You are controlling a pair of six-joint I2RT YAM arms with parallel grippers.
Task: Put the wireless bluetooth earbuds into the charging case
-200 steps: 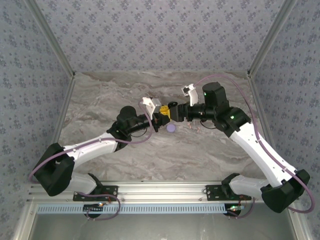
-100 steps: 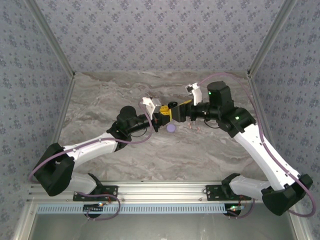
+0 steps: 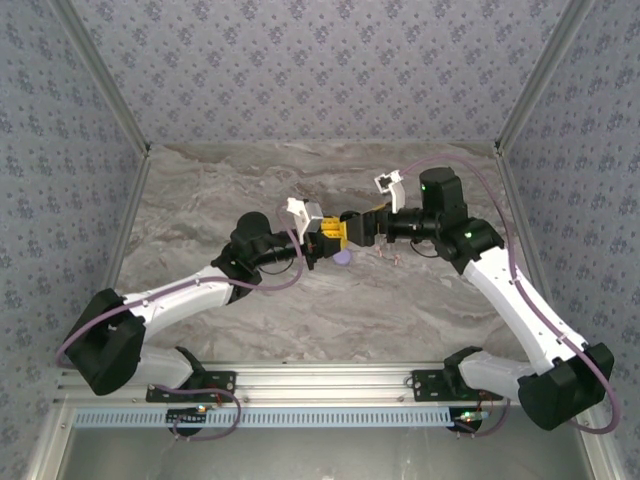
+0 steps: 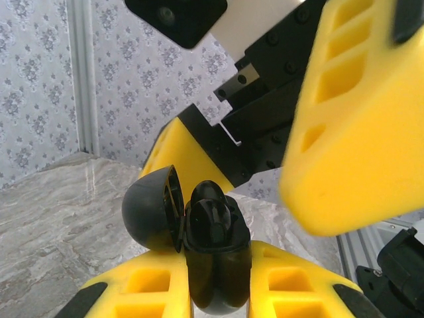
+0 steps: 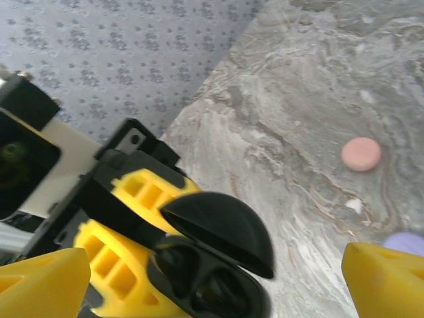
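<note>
On marble (image 5: 318, 79), right wrist caught pink disc (image 5: 361, 154); left gripper (image 4: 215, 295) clamped open charging case (image 4: 215, 252), right gripper (image 5: 212, 281) gaped empty.

Your grey marbled table (image 3: 330, 320) across the middle of the frame, blue-grey floral wallpaper walls (image 3: 320, 70) up top and down both sides, aluminium posts (image 3: 103, 75) slanting in from your upper corners, slotted rail (image 3: 330, 416) along the bottom, soft even light

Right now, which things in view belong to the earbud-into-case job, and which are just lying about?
Job: black charging case, lid open, held by left gripper; right gripper, open beside it.
Lying about: pink disc; purple disc; small pale bit, too small to identify.
</note>
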